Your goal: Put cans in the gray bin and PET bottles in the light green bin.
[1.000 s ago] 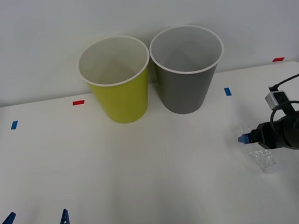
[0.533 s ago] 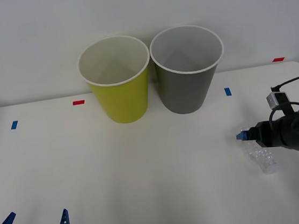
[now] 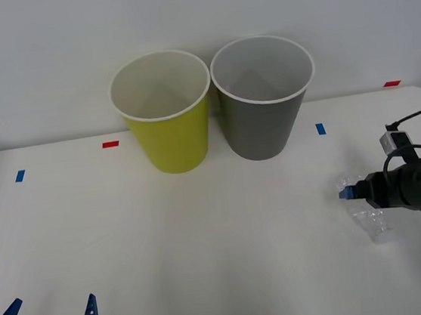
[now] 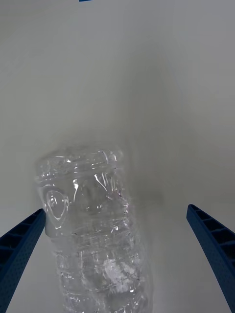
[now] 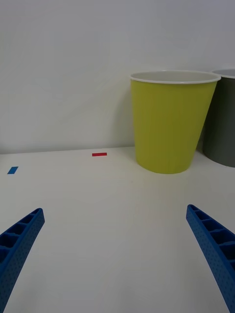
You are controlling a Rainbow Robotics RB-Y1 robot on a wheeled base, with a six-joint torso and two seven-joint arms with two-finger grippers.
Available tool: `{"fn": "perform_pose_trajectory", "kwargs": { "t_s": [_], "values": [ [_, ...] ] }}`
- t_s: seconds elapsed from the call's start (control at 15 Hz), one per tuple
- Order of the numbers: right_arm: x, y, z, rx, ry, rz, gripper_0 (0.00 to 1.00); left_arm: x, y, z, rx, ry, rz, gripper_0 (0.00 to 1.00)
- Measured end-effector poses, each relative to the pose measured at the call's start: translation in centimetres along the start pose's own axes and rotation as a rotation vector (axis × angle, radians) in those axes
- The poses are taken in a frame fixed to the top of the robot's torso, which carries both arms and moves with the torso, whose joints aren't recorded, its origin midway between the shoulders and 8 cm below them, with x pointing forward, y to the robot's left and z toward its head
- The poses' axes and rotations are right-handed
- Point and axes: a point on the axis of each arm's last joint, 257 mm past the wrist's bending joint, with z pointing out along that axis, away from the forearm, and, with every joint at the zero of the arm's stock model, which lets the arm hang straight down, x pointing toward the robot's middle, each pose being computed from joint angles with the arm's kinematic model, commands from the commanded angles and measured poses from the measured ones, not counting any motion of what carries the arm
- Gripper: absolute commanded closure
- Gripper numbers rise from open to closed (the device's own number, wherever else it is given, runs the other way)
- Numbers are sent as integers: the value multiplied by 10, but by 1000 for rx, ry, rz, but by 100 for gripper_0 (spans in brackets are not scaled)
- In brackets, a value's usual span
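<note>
A small clear PET bottle (image 3: 373, 222) with a wrinkly body lies on the white table at the right. My right gripper (image 3: 348, 196) is down at it, open. In the right wrist view the bottle (image 4: 90, 230) lies between the two blue fingers (image 4: 210, 244), nearer one of them, and neither finger visibly touches it. The light green bin (image 3: 165, 115) and the gray bin (image 3: 263, 98) stand side by side at the back of the table, both upright. My left gripper (image 3: 53, 299) waits open at the near left, facing the light green bin (image 5: 171, 122). Cans are out of view.
Small red (image 3: 110, 144) and blue (image 3: 320, 128) tape marks dot the table (image 3: 204, 234) near the back wall. The table's right edge runs close behind my right arm. Bare table lies between the bottle and the bins.
My right arm has drawn back slightly to the right. The bottle has barely moved. The left arm and both bins are as before.
</note>
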Motion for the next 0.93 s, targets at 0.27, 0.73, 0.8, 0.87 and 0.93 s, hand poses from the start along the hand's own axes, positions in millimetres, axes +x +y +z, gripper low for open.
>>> {"fn": "perform_pose_trajectory", "kwargs": {
  "t_s": [0.27,0.73,0.8,0.87,0.93],
  "values": [
    [-1,-1,9,-9,-17,38,0,0,0,0,0,0,0,0],
    [-1,-14,22,17,-28,62,0,0,0,0,0,0,0,0],
    [0,-14,22,19,-26,51,0,0,0,0,0,0,0,0],
    [0,-14,23,21,-24,37,24,0,0,0,0,0,0,0],
    [0,-13,23,23,-25,22,42,0,0,0,0,0,0,0]
  ]
}}
